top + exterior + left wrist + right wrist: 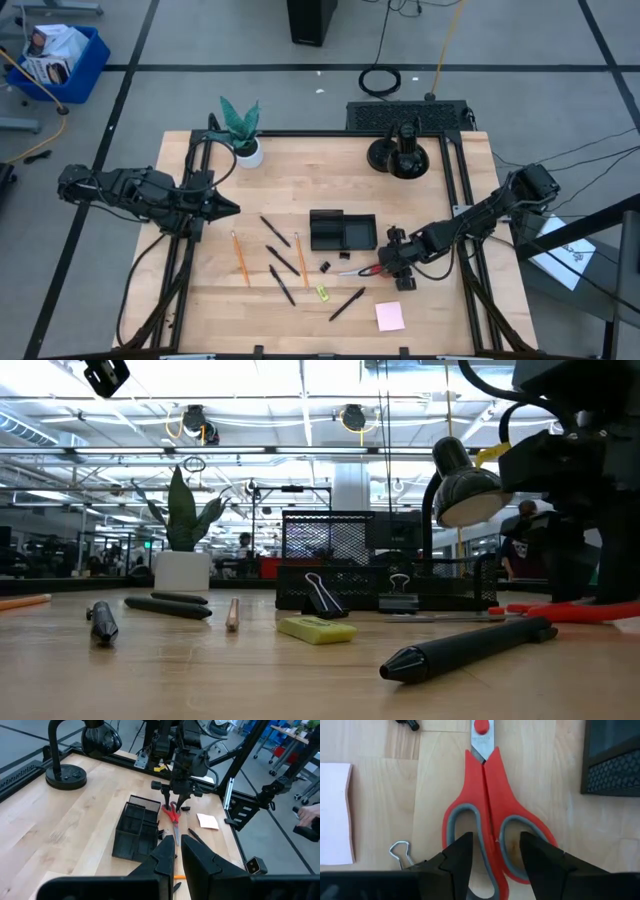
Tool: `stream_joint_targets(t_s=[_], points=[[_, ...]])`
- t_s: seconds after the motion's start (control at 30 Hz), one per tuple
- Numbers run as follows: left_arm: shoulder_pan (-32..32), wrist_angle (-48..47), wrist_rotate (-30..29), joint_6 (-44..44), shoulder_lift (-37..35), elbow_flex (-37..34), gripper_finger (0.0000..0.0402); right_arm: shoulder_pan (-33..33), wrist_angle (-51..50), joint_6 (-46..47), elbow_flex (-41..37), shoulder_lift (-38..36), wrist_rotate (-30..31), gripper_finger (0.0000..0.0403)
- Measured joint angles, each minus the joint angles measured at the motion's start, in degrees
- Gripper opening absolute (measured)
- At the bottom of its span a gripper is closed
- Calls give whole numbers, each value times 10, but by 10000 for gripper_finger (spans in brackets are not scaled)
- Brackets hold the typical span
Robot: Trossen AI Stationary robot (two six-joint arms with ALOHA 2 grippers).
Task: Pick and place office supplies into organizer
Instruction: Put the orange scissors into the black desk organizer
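Red-handled scissors (487, 795) lie flat on the table, just to the near right of the black organizer (342, 232). My right gripper (495, 855) is open and points steeply down, with one finger over each handle loop. Left of the organizer lie two orange pencils (240, 258) and several black pens (283, 260); in front of it lie black clips (325, 266) and a yellow-green piece (322, 292). A pink sticky-note pad (390, 316) lies near the front edge. My left gripper (225, 208) is shut and raised over the table's left side, holding nothing. My right gripper comes at the scissors from above, slanting, with its open fingers (457, 852) over the left loop (451, 817) and the right loop (535, 827). Whether the tips touch the handles I cannot tell. The scissors lie flat on the table.
A potted plant (242, 130) and a round black lamp stand (400, 155) are at the far edge. A wire-handled clip (400, 851) lies beside the scissors' handles, between them and the pink pad (335, 812). Bare wood lies at the table's centre back.
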Motion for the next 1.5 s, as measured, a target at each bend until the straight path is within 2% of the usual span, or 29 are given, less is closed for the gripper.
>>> stream_joint_targets(t_s=[0.3,0.7,0.9,1.13,1.5], points=[[0,0,0,-7,0,0,37,0,-3,7,-1,0,0,148],[0,0,0,-7,0,0,37,0,-10,33,-2,-2,3,43],[0,0,0,-7,0,0,37,0,-26,51,-2,-11,-8,44],[0,0,0,-9,0,0,37,2,-60,71,-3,-35,-48,40],[0,1,0,-9,0,0,37,35,-136,120,-4,-97,-39,27]])
